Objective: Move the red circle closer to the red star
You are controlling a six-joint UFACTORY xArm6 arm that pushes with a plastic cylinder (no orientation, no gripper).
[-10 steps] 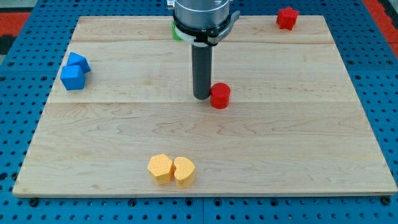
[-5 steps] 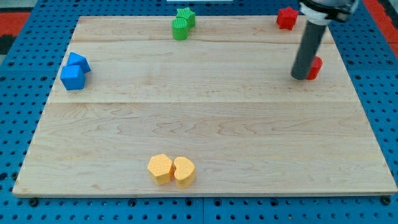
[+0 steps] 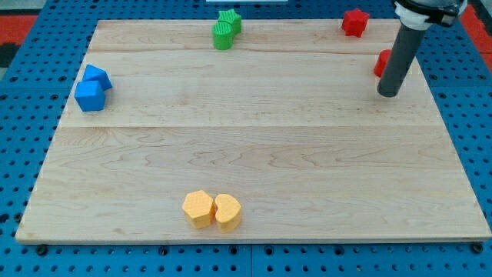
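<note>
The red star [image 3: 354, 21] sits at the board's top right edge. The red circle [image 3: 381, 63] is below it and slightly to the right, mostly hidden behind my dark rod, with only its left side showing. My tip [image 3: 389, 93] rests on the board just below the red circle, at the view's right.
Two green blocks [image 3: 225, 29] touch each other at the top centre. Two blue blocks [image 3: 91, 88] sit together at the left. Two yellow blocks [image 3: 211, 210] sit side by side near the bottom edge. The wooden board [image 3: 254, 138] lies on a blue pegboard.
The red circle has been pushed from the board's middle to the upper right, near the red star. My tip moved right with it and now stands just below it.
</note>
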